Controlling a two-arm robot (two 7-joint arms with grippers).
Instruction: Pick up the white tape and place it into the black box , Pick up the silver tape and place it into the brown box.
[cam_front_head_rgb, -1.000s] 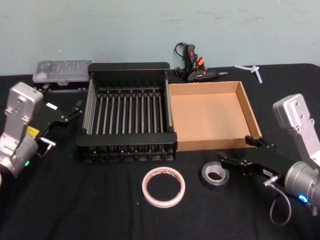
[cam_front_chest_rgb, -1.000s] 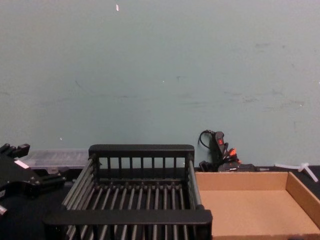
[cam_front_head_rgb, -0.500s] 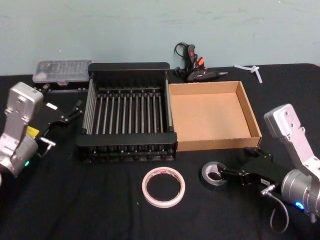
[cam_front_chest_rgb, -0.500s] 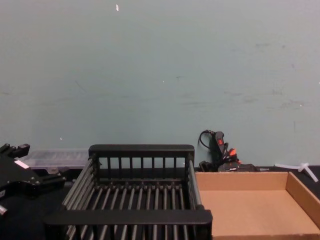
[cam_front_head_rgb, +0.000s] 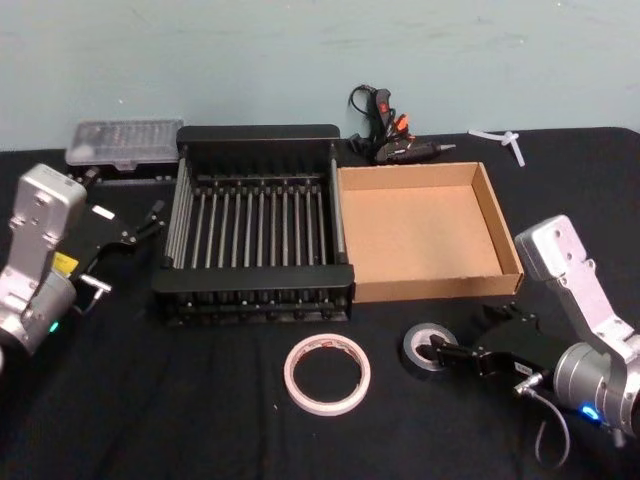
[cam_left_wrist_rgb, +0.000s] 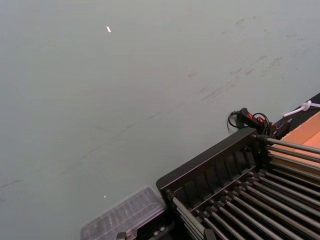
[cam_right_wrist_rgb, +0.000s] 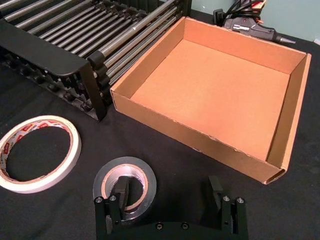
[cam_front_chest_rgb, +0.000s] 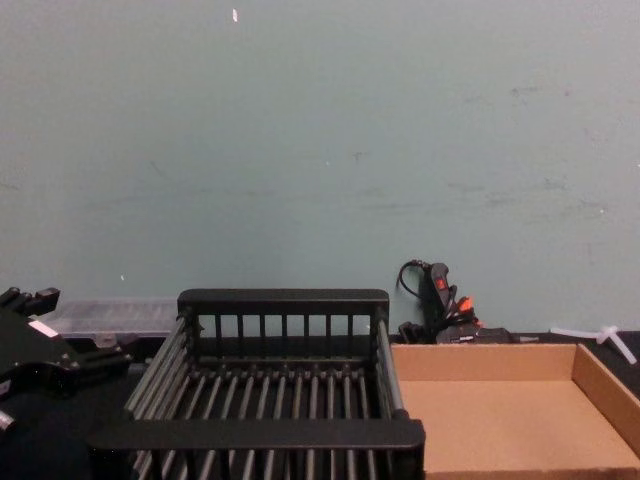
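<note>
R tool (cam_right_wrist_rgb: 170, 200) has dropped low and slid in on the silver tape (cam_right_wrist_rgb: 125, 184) since a sec ago. It was above and off to the side, now one finger sits down in the roll's core, the other out on the desk (cam_front_head_rgb: 200, 410), jaws spread wide, nothing gripped yet. Roll flat on the desk just in front of the brown box (cam_front_head_rgb: 500, 235). Looks like the grasp is next, w/ the roll wall between fingers. White tape (cam_front_head_rgb: 327, 373) untouched, in front of the black box (cam_front_head_rgb: 258, 135). L tool (cam_front_head_rgb: 150, 222) parked beside the crate's left, can't tell its fingers.
</note>
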